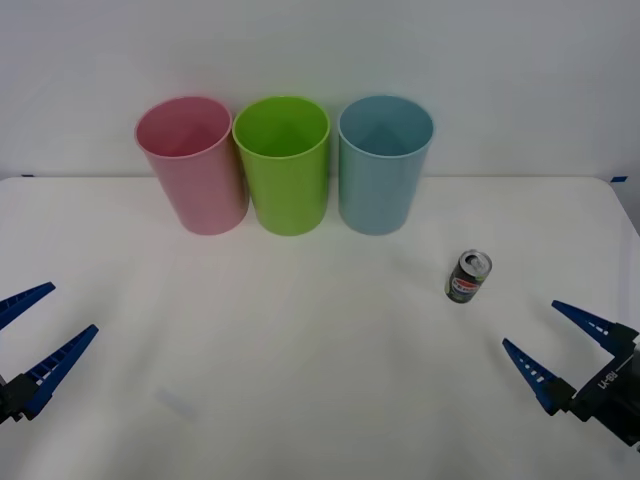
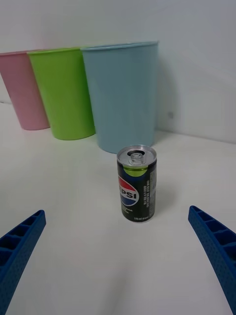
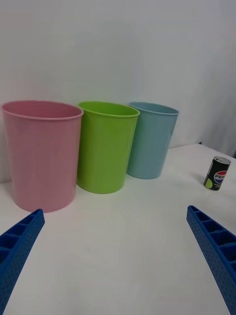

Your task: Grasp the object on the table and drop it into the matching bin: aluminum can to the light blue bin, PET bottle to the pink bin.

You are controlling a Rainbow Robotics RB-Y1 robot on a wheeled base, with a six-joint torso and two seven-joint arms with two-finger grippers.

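The aluminum can (image 1: pixel 468 276) stands upright on the white table (image 1: pixel 300 380), silver top up, at about four o'clock from the light blue bin (image 1: pixel 384 165) and clear of it. That bin ends a row along the back wall, with a lime green bin (image 1: pixel 284 165) at its nine o'clock and the pink bin (image 1: pixel 192 165) beyond that, the three just beside one another. The right gripper (image 1: pixel 553 340) hovers at roughly five o'clock from the can, jaws spread wide and empty, the can ahead between its blue fingers (image 2: pixel 19 246). The left gripper (image 1: pixel 40 325) waits at the table's near left, jaws likewise apart, holding nothing.
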